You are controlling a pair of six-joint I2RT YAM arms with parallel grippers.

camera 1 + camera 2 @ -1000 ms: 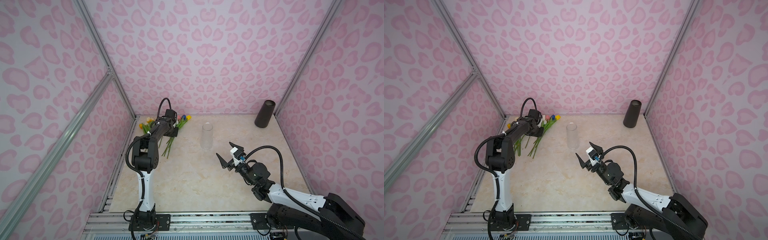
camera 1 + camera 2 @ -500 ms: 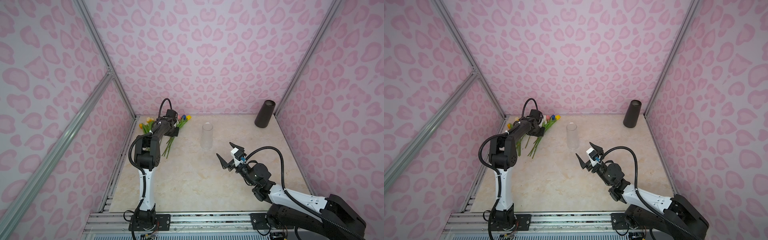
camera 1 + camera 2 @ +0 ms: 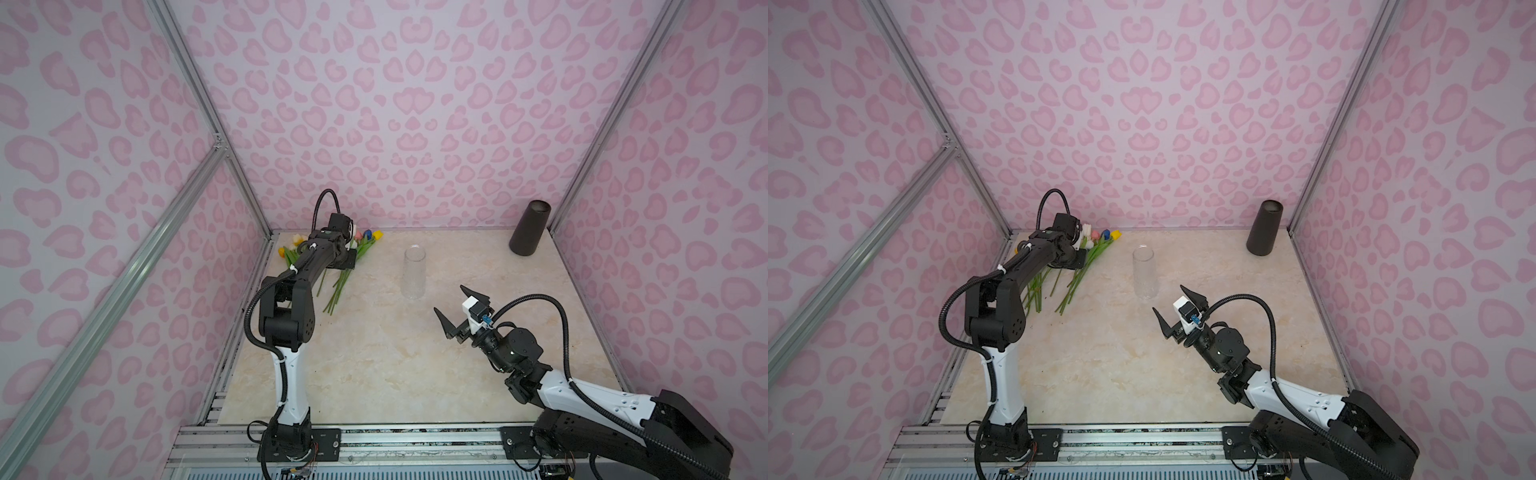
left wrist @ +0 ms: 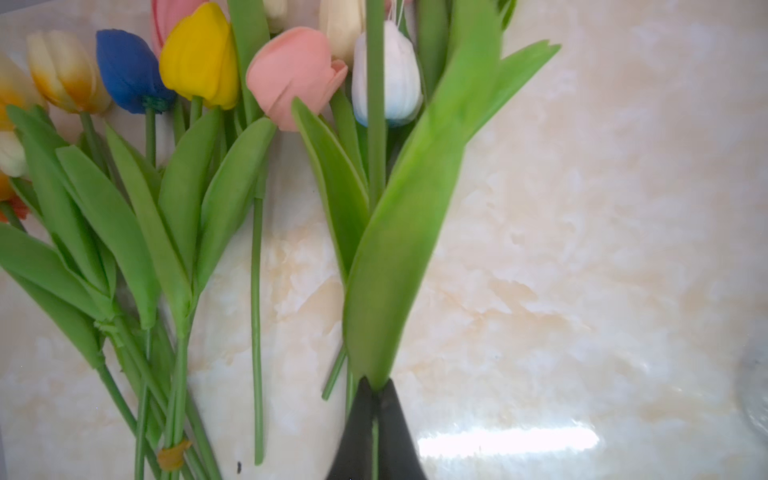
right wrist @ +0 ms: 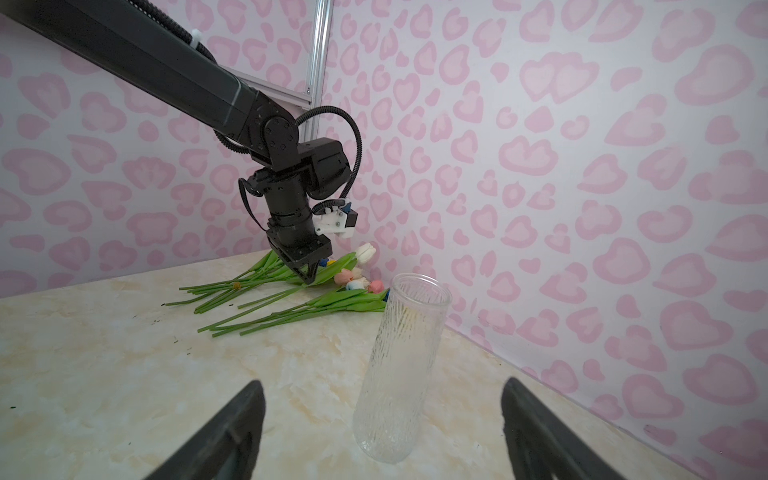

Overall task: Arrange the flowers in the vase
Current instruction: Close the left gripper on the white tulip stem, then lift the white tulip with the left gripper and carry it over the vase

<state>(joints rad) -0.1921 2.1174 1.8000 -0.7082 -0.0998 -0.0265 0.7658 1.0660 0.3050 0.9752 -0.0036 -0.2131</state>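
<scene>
The flowers (image 3: 338, 282) (image 3: 1073, 278) lie in a pile at the back left of the table, heads toward the wall. The left wrist view shows yellow, blue, pink and cream heads (image 4: 199, 58) on long green stems. My left gripper (image 4: 376, 395) (image 5: 309, 277) reaches down into the pile, shut on the stem and leaf of one flower. In both top views its fingers are hidden under the wrist (image 3: 347, 259). The vase (image 3: 414, 272) (image 3: 1144, 272) (image 5: 401, 374) is clear ribbed glass, upright and empty, right of the pile. My right gripper (image 3: 451, 301) (image 3: 1168, 298) (image 5: 382, 386) hovers open just in front of it.
A tall dark cone-shaped container (image 3: 530, 228) (image 3: 1264, 228) stands in the back right corner. Pink patterned walls close the table (image 3: 395, 365) on three sides, and the flower heads lie near the back wall.
My left gripper has shut on a flower stem in the pile. The right arm has not moved.
</scene>
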